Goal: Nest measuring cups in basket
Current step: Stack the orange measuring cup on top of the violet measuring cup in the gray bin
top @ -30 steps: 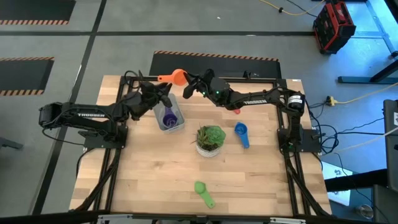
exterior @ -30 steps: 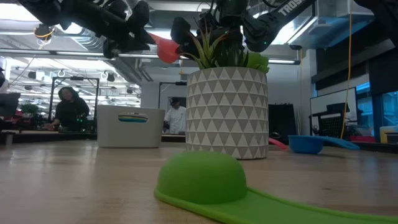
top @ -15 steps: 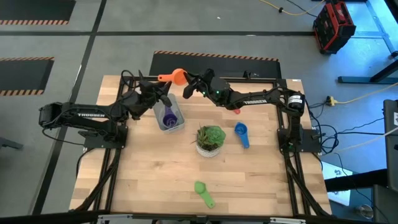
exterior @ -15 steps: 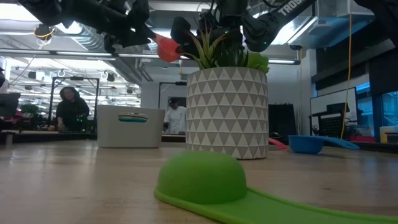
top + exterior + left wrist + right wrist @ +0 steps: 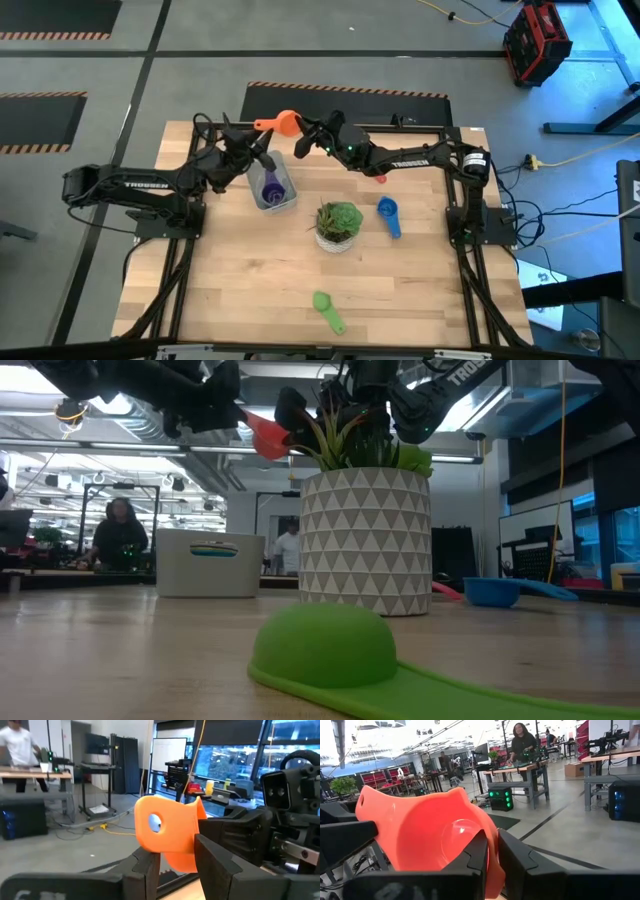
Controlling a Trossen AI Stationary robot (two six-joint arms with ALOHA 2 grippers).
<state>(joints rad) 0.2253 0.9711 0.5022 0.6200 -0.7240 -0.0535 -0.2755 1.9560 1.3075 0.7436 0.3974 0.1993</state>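
Little has moved vs. 1 s back: orange cup (image 5: 284, 123) stays aloft just behind the basket (image 5: 271, 187), w/ left gripper (image 5: 256, 152) nudged a bit closer. Right gripper (image 5: 308, 134) pinches the bowl rim, left gripper's fingers are still part open around the handle. Looks like a mid-air handover; next, left closes, right lets go, left lowers it into the basket onto purple cup (image 5: 271, 186).

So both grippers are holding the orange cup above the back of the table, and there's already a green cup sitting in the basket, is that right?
Not quite. In the high view the cup inside the basket is the purple cup; the green cup lies on the table. So far only the right gripper holds the orange cup.
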